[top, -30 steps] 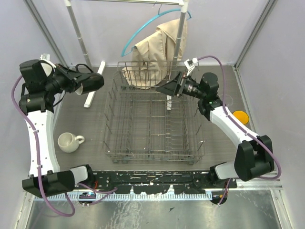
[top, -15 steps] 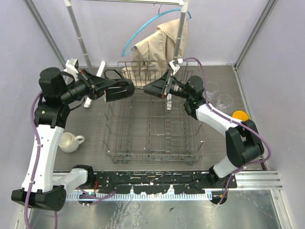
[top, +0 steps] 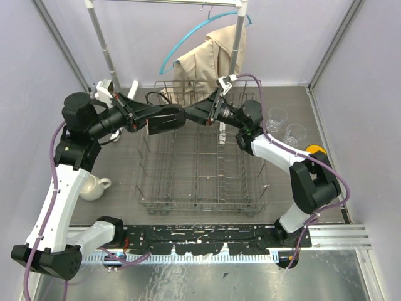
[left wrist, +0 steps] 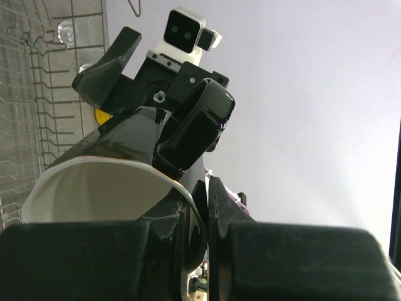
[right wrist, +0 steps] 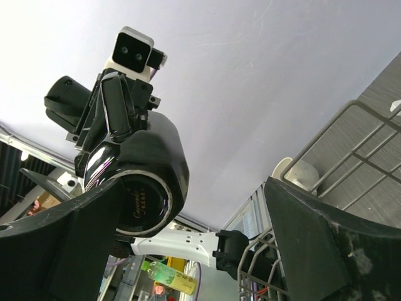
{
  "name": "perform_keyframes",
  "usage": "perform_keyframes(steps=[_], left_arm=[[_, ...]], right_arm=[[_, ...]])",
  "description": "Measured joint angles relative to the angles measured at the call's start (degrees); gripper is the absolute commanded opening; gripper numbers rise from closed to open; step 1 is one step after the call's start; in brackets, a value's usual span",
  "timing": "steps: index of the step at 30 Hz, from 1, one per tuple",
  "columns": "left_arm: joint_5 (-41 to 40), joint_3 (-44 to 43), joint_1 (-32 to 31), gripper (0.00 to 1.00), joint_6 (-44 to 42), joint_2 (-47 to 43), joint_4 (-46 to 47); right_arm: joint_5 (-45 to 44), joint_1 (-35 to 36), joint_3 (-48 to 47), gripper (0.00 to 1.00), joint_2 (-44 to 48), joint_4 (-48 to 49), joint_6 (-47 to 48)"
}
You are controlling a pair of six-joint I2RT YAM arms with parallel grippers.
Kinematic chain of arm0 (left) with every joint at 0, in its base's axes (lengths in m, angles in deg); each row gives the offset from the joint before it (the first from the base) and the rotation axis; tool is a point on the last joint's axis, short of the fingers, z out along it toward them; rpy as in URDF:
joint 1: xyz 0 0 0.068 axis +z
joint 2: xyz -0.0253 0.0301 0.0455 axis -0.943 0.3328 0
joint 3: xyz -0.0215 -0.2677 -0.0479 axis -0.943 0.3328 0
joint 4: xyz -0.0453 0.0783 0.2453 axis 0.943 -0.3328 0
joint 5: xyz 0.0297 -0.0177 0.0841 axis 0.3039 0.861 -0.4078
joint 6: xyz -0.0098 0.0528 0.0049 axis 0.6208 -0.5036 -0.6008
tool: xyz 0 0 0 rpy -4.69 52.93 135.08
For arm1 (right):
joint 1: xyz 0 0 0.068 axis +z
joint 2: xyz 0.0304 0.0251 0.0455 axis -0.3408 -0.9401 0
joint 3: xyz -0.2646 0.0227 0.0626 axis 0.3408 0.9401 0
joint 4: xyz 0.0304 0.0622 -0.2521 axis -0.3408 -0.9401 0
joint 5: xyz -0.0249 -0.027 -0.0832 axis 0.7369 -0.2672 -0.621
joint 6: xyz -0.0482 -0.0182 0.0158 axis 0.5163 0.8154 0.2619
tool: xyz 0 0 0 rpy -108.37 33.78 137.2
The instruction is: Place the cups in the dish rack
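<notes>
Arms converged over the dish rack's (top: 200, 204) far edge

Within a second the left hand (top: 156, 119) swung in from the counter's left side, carrying the black mug (top: 168, 119) to the rack's far-left corner. The right hand (top: 191, 115) slid leftward along the back rail until it stood just beside the mug. Its arm's shift uncovered two glass tumblers (top: 277, 118) at the right.

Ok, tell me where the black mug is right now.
In the top view, the black mug is held by the left end effector above the dish rack's far-left part, just left of the open right end effector.
</notes>
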Motion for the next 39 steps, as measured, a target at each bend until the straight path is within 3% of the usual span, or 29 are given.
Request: perform_keyframes(steps=[22,32,39], left_arm=[[0.6,-3.0,0.3,0.00,-0.5,3.9,3.5],[1.2,-3.0,6.2,0.00,-1.0,4.0,1.7],[1.6,-3.0,6.1,0.00,0.5,4.2,2.4]], right_arm=[[-1.7,-0.6,0.2,1.00,0.0,6.0,-7.6],[-1.3,-2.7,0.5,1.00,1.0,13.6,-11.8],[-1.1,-3.0,0.5,1.00,1.0,13.6,-11.4]])
